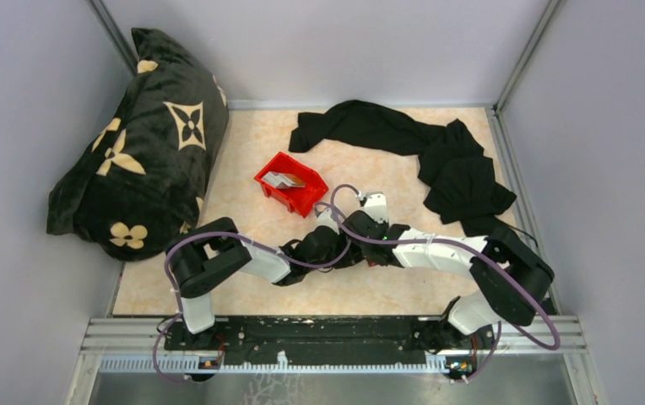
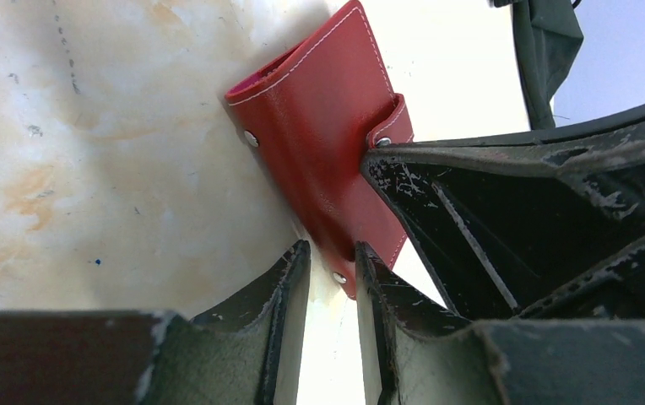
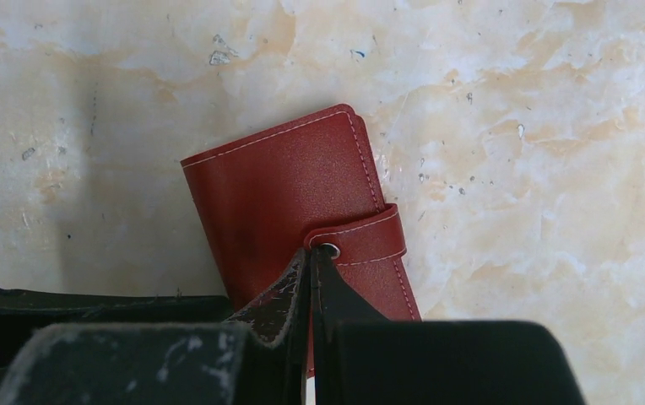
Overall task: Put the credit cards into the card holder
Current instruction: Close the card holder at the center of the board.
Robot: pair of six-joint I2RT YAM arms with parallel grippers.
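Near the red bin [image 1: 304,201], right pincer [image 3: 311,253], closed empty, touches the card holder [image 3: 277,186]; left pincer [image 2: 331,246] half-parted alongside.

I take the bin [image 1: 291,183] on the table [image 1: 252,126] as my mark. The credit cards [image 1: 284,179] lie in it. Left of the bin sits a pillow [image 1: 138,143]; behind and right of it lies a heap of cloth [image 1: 420,148]. In front and right of the bin, the card holder [image 3: 294,202] lies flat on the table, with my left gripper [image 2: 332,257] and right gripper [image 3: 311,253] over it.

The card holder [image 3: 289,190] is dark red, white-stitched; the pillow [image 1: 146,143] black with cream flowers.
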